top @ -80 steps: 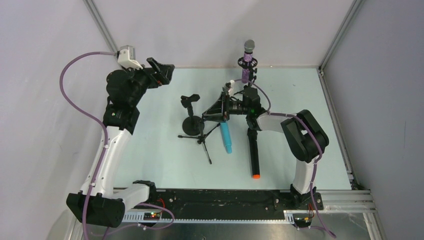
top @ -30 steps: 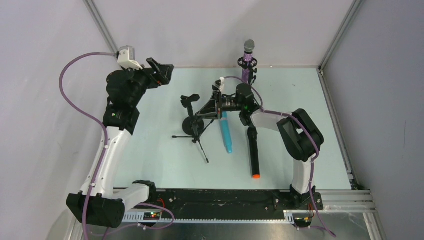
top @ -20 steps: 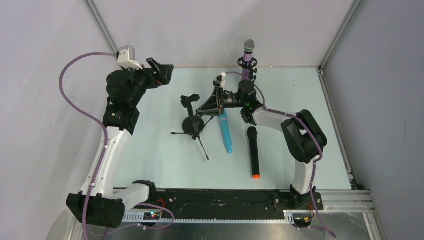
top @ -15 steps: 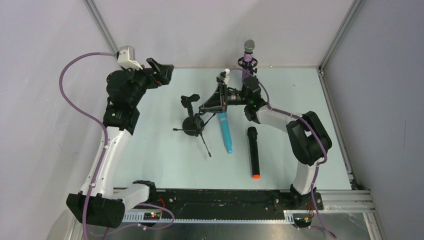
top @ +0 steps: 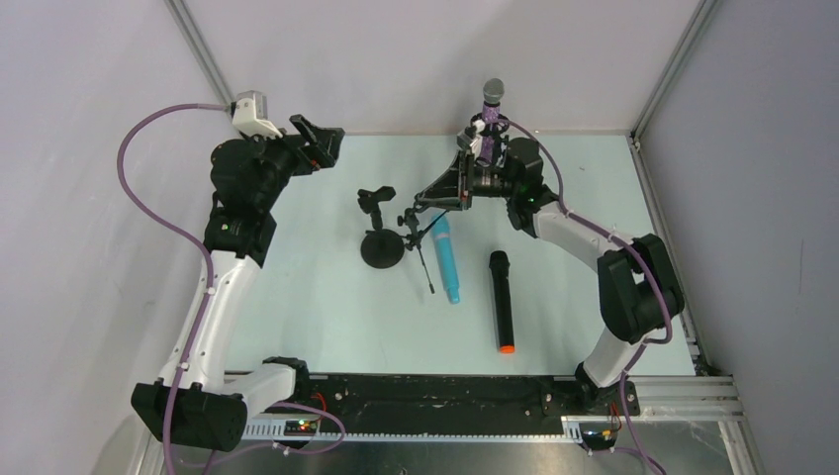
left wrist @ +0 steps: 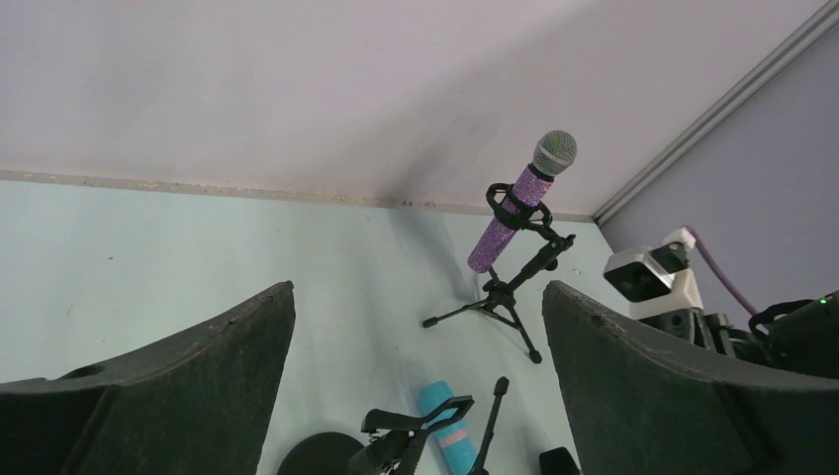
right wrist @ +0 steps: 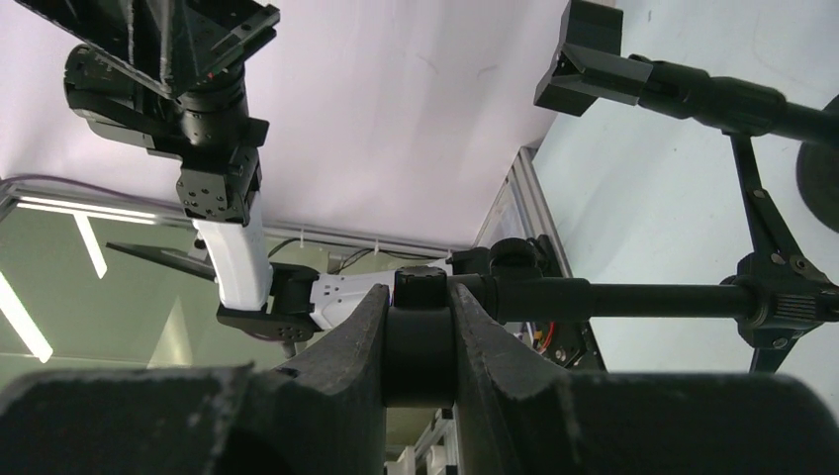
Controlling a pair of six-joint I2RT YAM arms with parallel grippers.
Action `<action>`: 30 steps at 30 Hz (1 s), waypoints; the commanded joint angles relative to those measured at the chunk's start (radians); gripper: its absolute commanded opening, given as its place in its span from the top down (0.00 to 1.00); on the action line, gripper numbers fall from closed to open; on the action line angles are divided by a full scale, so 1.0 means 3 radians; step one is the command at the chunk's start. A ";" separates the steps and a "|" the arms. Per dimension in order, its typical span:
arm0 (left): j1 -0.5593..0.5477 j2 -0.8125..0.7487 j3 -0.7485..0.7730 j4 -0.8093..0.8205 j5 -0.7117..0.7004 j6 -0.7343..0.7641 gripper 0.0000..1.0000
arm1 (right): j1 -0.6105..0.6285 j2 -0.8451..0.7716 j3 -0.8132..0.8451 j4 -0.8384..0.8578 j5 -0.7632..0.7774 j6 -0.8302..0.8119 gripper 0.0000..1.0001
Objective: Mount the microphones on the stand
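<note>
The purple glittery microphone point(top: 489, 114) stands clipped in a small tripod stand point(top: 492, 141) at the back; it also shows in the left wrist view point(left wrist: 521, 203). The light-blue microphone point(top: 446, 262) and the black microphone with an orange end point(top: 502, 302) lie on the table. My right gripper point(top: 423, 204) is shut on the top end of a second black tripod stand point(top: 422, 242) and holds it tilted. The wrist view shows the jaws clamped on its cylindrical head point(right wrist: 420, 341). My left gripper point(top: 322, 139) is open and empty, raised at the back left.
A round-base stand point(top: 381, 247) with an empty clip point(top: 375, 198) stands just left of the held tripod, whose legs hang close to the light-blue microphone. The back wall and enclosure posts stand right behind the purple microphone's stand.
My right gripper has swung back and to the right, carrying the tripod stand away from the round-base stand and tilting it up. The black microphone is now uncovered. The left arm has not moved.
</note>
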 commanded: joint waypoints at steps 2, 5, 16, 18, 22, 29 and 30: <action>-0.0019 -0.0092 -0.0009 0.0110 -0.0009 0.0061 0.02 | -0.0045 -0.0321 -0.0041 0.0070 0.0127 -0.0063 1.00; -0.0014 -0.0096 -0.0008 0.0112 -0.0013 0.0057 0.02 | 0.0001 -0.0324 -0.0059 0.0086 0.0140 -0.0046 1.00; -0.0017 -0.0112 -0.0008 0.0111 -0.0019 0.0057 0.02 | 0.0294 -0.0218 -0.0170 0.0295 0.0298 0.0103 1.00; -0.0016 -0.0112 -0.0009 0.0112 -0.0020 0.0058 0.02 | 0.0355 -0.0180 -0.0214 0.0389 0.0355 0.0162 1.00; -0.0017 -0.0120 -0.0008 0.0114 -0.0022 0.0060 0.02 | 0.0468 -0.0079 -0.0295 0.0664 0.0462 0.0349 1.00; -0.0015 -0.0132 -0.0008 0.0113 -0.0033 0.0062 0.02 | 0.0689 0.0134 -0.0487 0.1271 0.0767 0.0666 1.00; -0.0016 -0.0134 -0.0009 0.0114 -0.0031 0.0062 0.02 | 0.0707 0.0187 -0.0496 0.1327 0.0833 0.0683 1.00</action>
